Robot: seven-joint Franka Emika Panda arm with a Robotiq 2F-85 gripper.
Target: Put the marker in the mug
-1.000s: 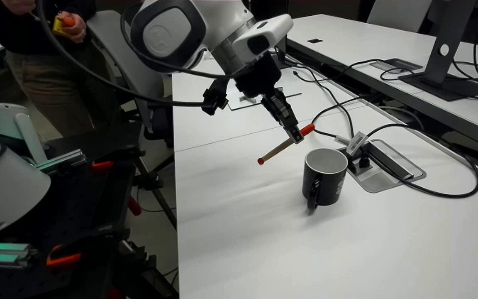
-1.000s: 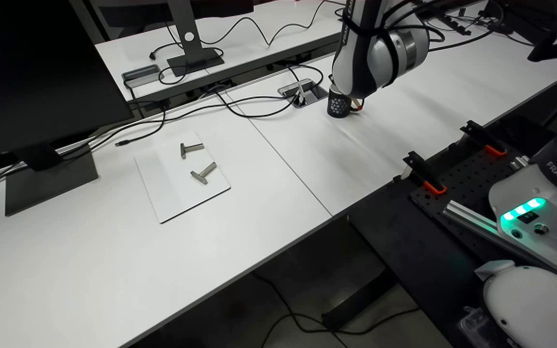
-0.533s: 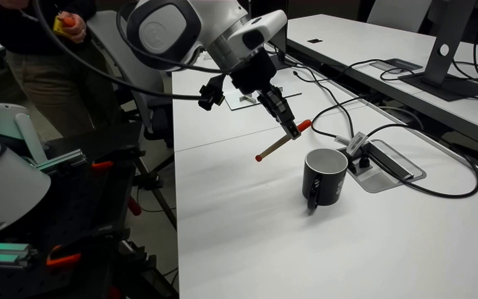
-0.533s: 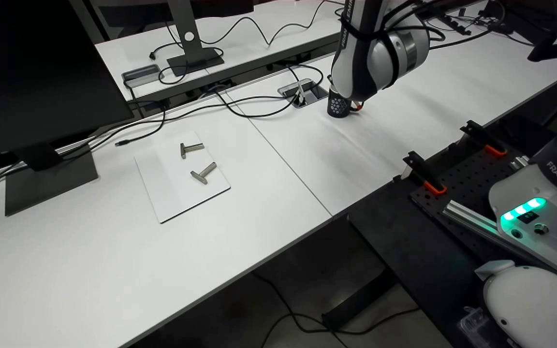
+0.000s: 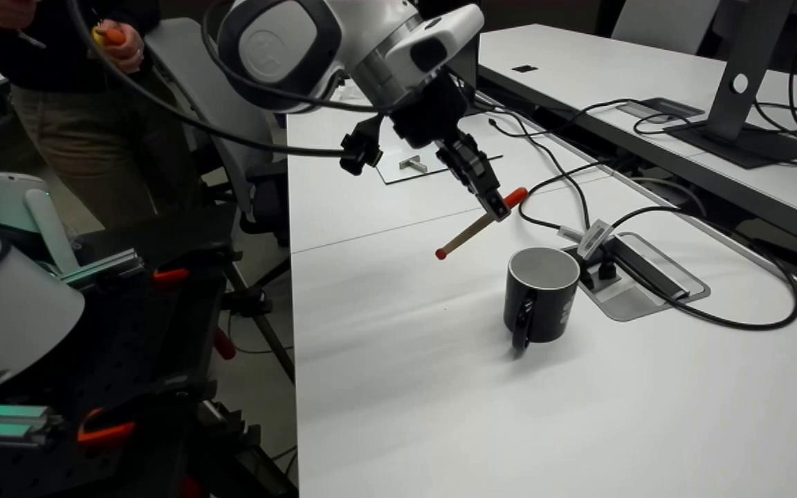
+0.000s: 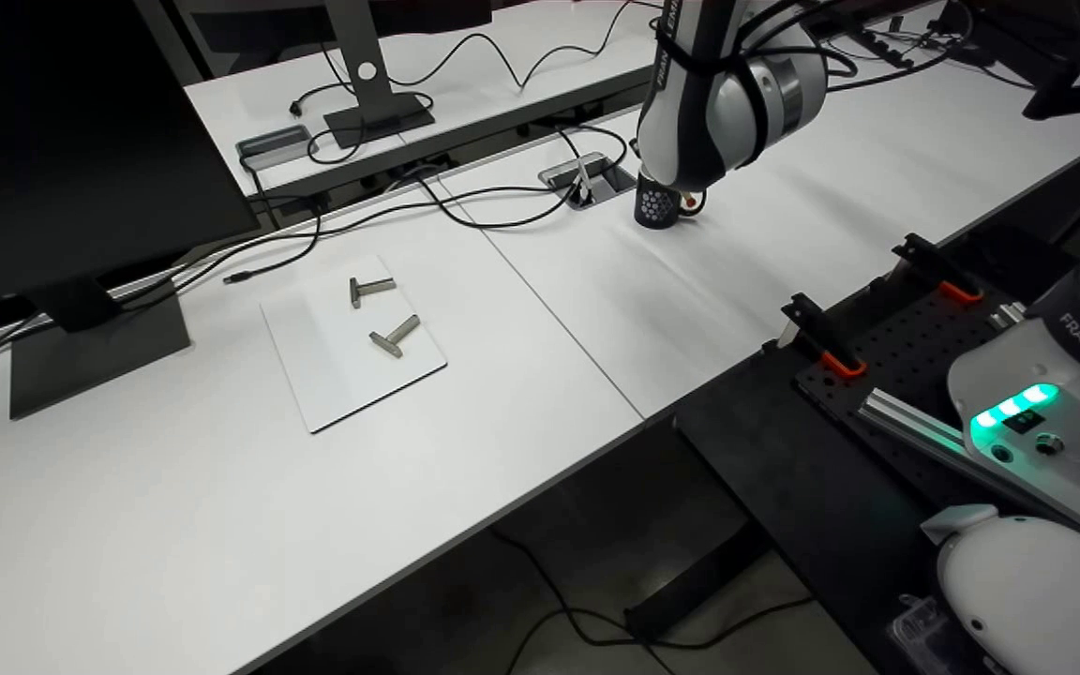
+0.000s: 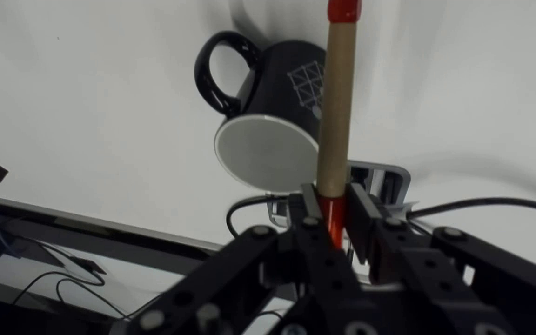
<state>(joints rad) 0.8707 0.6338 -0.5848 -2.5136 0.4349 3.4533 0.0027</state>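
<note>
The marker is a tan stick with a red cap and a red tip (image 5: 464,238). My gripper (image 5: 499,211) is shut on it near the red cap and holds it in the air, tilted, tip down. The black mug (image 5: 537,315) stands upright on the table, below and beside the marker in that exterior view. In the wrist view the marker (image 7: 338,107) sits between the fingertips (image 7: 329,200) and overlaps the right side of the mug (image 7: 279,88), whose white mouth is free of it. In an exterior view the arm hides the gripper; the mug (image 6: 656,208) and marker tip (image 6: 689,200) show.
A grey cable box (image 5: 637,280) with black cables (image 5: 730,319) lies right beside the mug. A white board (image 6: 343,366) with T-shaped pieces lies farther along the table. Monitors stand on the tables (image 6: 62,187). A person stands behind the chair (image 5: 87,124).
My gripper has risen a little with the marker and, in the last half second, shifted slightly to the right in an exterior view. The mug has not moved.
</note>
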